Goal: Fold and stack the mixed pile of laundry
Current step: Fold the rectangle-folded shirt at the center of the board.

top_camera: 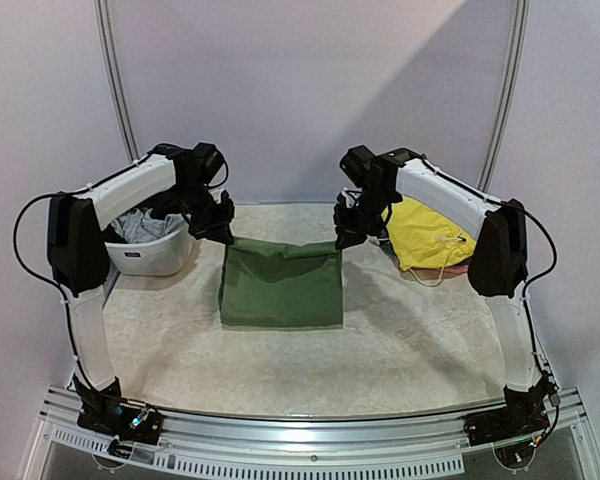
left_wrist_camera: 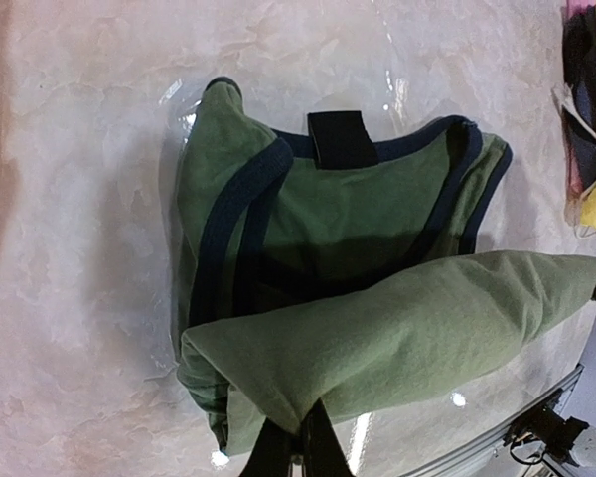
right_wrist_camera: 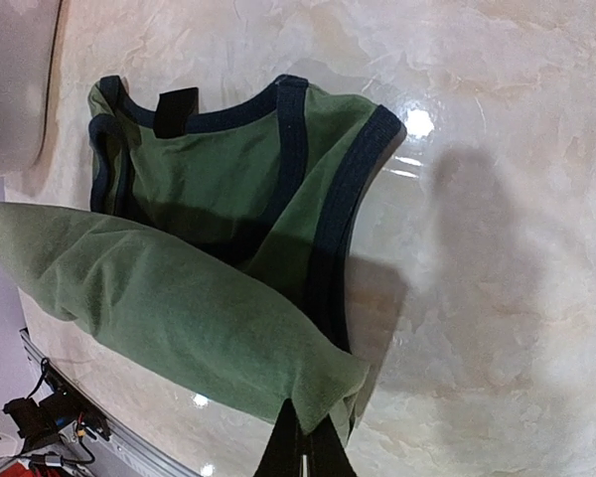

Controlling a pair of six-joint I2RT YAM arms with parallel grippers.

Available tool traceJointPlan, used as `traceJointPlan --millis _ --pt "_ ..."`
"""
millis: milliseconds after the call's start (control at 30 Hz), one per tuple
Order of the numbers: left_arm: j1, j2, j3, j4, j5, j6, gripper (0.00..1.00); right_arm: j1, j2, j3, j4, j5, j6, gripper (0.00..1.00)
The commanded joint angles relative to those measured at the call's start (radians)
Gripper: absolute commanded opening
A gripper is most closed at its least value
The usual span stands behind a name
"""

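Observation:
The olive-green tank top [top_camera: 280, 285] with navy trim hangs stretched between both grippers at the table's far middle, its lower part draped onto the table. My left gripper [top_camera: 220, 228] is shut on its left top corner; the left wrist view shows the pinched fold [left_wrist_camera: 377, 343] above the navy-trimmed neck and armholes. My right gripper [top_camera: 347, 232] is shut on the right top corner [right_wrist_camera: 179, 308]. A bright yellow garment [top_camera: 425, 235] with a white drawstring lies at the right behind the right arm. Grey pieces [top_camera: 140, 225] sit in the tub.
A white plastic tub [top_camera: 150, 255] stands at the back left under the left arm. The marbled table top [top_camera: 400, 340] extends to a metal rail [top_camera: 310, 430] at the near edge. A dark and yellow cloth pile [left_wrist_camera: 591, 109] shows at the left wrist view's right edge.

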Motion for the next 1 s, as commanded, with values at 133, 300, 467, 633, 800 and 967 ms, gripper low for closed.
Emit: traceJointPlan --millis 133,300,467,633,800,967 --pt "0.032 0.071 0.032 0.042 0.029 0.028 0.0 -0.025 0.065 0.025 0.104 -0.04 -0.01 0.0" --pt "0.043 0.101 0.043 0.064 0.037 0.033 0.0 -0.032 0.087 0.025 0.133 -0.043 -0.012 0.0" --pt "0.055 0.141 0.067 0.073 0.042 0.035 0.0 -0.045 0.115 0.025 0.164 -0.049 -0.01 0.0" --pt "0.067 0.178 0.094 0.073 0.04 0.037 0.0 -0.06 0.138 0.024 0.191 -0.056 -0.011 0.0" --pt "0.08 0.203 0.103 0.088 0.041 0.035 0.0 -0.07 0.155 0.024 0.23 -0.075 -0.008 0.01" --pt "0.089 0.244 0.118 0.094 0.046 0.034 0.0 -0.079 0.17 0.024 0.281 -0.117 0.008 0.15"
